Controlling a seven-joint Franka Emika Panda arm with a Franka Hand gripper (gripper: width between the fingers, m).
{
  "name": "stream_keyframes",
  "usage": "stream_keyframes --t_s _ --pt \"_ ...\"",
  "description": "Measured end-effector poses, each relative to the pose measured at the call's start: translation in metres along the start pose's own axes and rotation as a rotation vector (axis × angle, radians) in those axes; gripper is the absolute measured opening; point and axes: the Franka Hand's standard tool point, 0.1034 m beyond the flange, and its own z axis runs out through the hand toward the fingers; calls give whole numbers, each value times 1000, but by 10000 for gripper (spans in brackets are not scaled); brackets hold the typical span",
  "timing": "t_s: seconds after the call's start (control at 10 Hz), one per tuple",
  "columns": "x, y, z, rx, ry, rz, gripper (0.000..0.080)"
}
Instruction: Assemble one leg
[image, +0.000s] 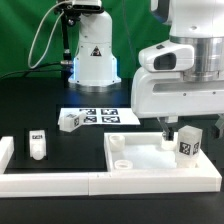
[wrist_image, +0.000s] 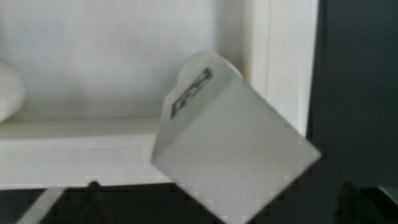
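Observation:
A white leg (image: 187, 144) with a black-and-white tag stands upright on the near corner of the flat white slab (image: 150, 158), at the exterior view's right. My gripper (image: 187, 137) hangs over it with the jaws spread wide, one dark finger (image: 168, 133) standing just beside the leg. In the wrist view the leg (wrist_image: 231, 150) fills the middle between the fingers of my gripper (wrist_image: 222, 200), with gaps on both sides, beside the slab's rim (wrist_image: 276, 60). I cannot tell whether the leg sits in a corner hole.
Two more legs lie loose: one (image: 37, 145) at the exterior view's left, one (image: 70, 121) on the marker board (image: 102, 117). A white L-shaped wall (image: 50, 183) runs along the table's front. The robot base (image: 92, 55) stands at the back.

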Motion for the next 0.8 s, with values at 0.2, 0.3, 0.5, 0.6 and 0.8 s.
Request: stream_keyframes --t_s 0.2,0.3,0.5,0.6,0.8 --pt "0 3 0 -17 2 -140 649" --pt "-5 -2 5 -34 8 -242 649" --pt "-14 -7 3 -41 9 -413 649" --pt "-13 -4 4 -45 7 -433 649" --pt "-13 -2 5 -51 4 -452 649"
